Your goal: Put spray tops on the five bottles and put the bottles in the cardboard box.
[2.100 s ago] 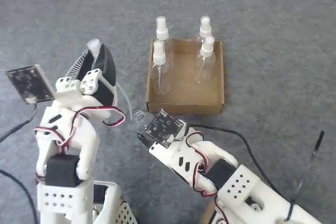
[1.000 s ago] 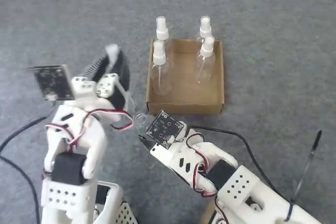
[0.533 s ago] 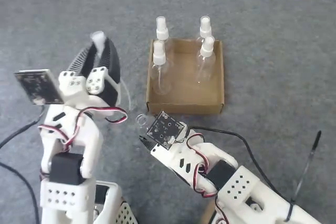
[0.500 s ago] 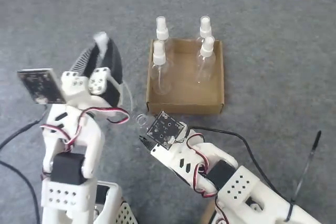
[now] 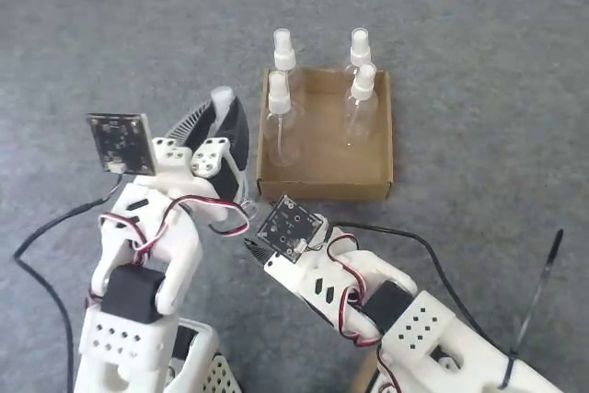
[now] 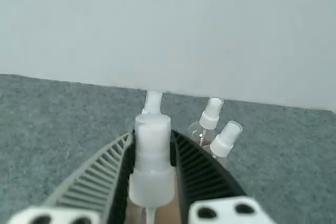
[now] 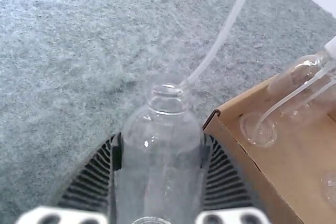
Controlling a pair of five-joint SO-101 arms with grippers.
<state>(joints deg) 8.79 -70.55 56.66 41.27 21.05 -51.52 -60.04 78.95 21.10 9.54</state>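
Left gripper (image 6: 153, 139) clamped on spray top (image 6: 152, 156), its dip tube (image 7: 220, 35) at the mouth of the open bottle (image 7: 157, 171) gripped by right gripper (image 7: 160, 145), just beside cardboard box (image 5: 324, 187) corner. Four capped bottles (image 5: 279, 121) stand inside box.

Four capped bottles (image 5: 280, 131) in the box (image 5: 324, 167); the fifth bottle (image 7: 157, 140) open, its top's tube at the neck.
The brown cardboard box is open-topped, and the four clear bottles stand upright inside it, each with a white spray top. The fifth bottle, clear and uncapped, is gripped by its body in the right jaws, just beside the box's near corner. The last top, white, stands upright in the left jaws, its thin tube (image 7: 220, 35) slanting down to the bottle's mouth rim.
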